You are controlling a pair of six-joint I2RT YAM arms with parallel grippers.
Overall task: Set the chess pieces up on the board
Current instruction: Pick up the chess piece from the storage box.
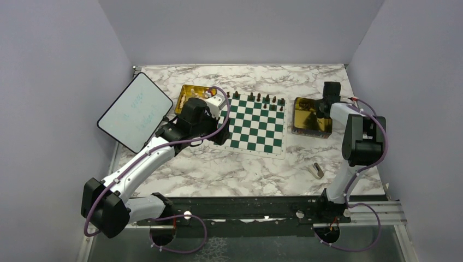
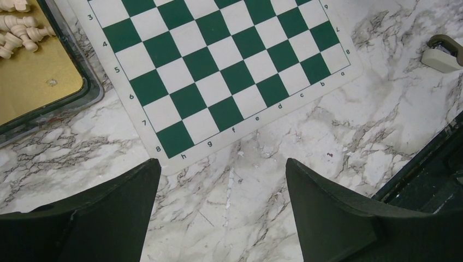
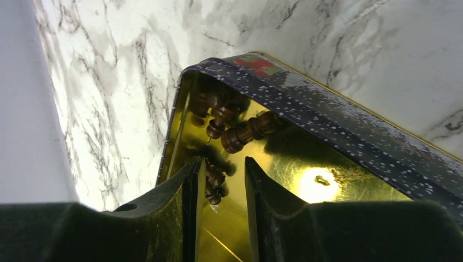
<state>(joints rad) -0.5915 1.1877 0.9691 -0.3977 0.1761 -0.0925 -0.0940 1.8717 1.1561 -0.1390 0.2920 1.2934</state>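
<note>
The green and white board point(image 1: 255, 124) lies mid-table, with several dark chess pieces point(image 1: 259, 99) standing along its far edge. More dark pieces point(image 3: 240, 134) lie in a corner of the right gold tray point(image 1: 311, 126). My right gripper point(image 3: 223, 164) is down in that tray. Its jaws are narrowly open and empty above one lying dark piece point(image 3: 214, 184), which is partly hidden behind the left finger. Cream pieces point(image 2: 19, 30) lie in the left gold tray point(image 1: 192, 91). My left gripper point(image 2: 222, 164) is wide open and empty above the marble, just off the board's h8 corner point(image 2: 164, 150).
A rounded white tablet point(image 1: 135, 112) leans at the far left. A small grey-beige block point(image 1: 316, 170) lies on the marble right of the board's near side, and it also shows in the left wrist view point(image 2: 442, 54). A black rail runs along the table's near edge.
</note>
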